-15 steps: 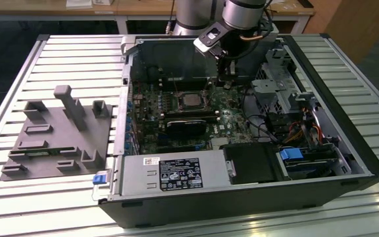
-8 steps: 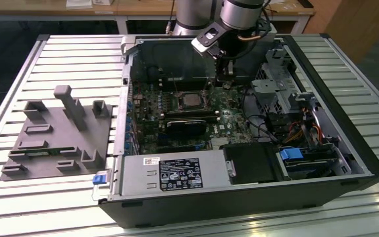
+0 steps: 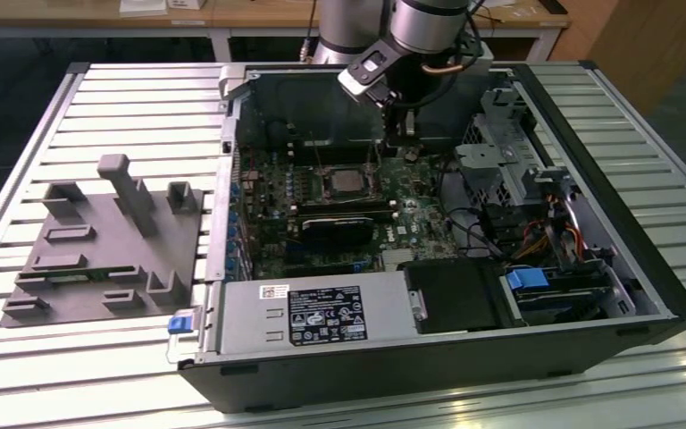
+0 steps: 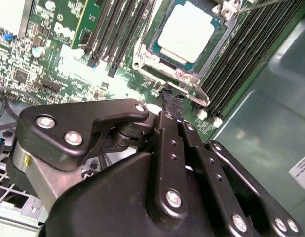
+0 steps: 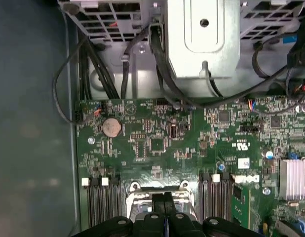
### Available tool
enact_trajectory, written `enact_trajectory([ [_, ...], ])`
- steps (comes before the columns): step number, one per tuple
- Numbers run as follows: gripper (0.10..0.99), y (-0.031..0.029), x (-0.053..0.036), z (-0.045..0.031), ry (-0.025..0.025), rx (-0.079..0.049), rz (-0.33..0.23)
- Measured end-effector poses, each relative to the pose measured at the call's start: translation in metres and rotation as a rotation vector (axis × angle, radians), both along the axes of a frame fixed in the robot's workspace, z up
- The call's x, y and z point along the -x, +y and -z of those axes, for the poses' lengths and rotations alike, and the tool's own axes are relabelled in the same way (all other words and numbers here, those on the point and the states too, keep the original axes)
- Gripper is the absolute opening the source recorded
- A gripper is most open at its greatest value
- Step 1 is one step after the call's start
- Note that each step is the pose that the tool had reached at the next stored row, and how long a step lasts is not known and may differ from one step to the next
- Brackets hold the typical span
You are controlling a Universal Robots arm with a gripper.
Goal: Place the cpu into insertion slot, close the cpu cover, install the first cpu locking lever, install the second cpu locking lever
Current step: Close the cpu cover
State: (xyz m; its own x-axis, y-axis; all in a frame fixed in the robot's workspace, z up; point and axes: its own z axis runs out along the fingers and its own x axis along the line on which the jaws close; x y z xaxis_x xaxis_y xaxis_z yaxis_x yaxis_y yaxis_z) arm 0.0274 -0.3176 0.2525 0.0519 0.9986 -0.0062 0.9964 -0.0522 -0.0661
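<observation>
Judging by the second wrist view, the cpu (image 4: 186, 30) sits in the insertion slot (image 4: 162, 52) with the cpu cover (image 4: 142, 53) not yet lowered over it. The gripper (image 4: 172, 101), pinched together and empty, hovers just beside the cover's edge. The locking levers seem not yet latched: one thin lever rod (image 4: 261, 5) looks raised.

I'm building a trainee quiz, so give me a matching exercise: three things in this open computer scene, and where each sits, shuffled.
1. dull silver-grey square cpu
2. round silver coin battery
3. grey plastic fixture block

A. on the slatted table, exterior view's left of the black case
B. in the open insertion slot
C. on the green circuit board

Pairs: 1-B, 2-C, 3-A
</observation>
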Motion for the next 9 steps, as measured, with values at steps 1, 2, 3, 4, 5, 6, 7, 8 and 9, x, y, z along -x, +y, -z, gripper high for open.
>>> enact_trajectory([
  [1,0.102,0.0,0.0062,0.0,-0.0022,0.0,0.0],
  [2,0.102,0.0,0.0067,0.0,-0.0022,-0.001,0.0],
  [3,0.102,0.0,0.0075,0.0001,-0.0023,-0.001,0.0],
  [4,0.102,0.0,0.0083,0.0001,-0.0024,-0.002,0.0],
  [5,0.102,0.0,0.0093,0.0002,-0.0026,-0.002,0.0],
  [6,0.102,0.0,0.0104,0.0003,-0.0034,-0.003,0.0],
  [7,0.102,-0.0001,0.0115,0.0004,-0.0052,-0.005,0.0],
  [8,0.102,-0.0003,0.0129,0.0007,-0.0085,-0.008,0.0],
  [9,0.102,-0.0004,0.0144,0.001,-0.0131,-0.011,0.0],
])
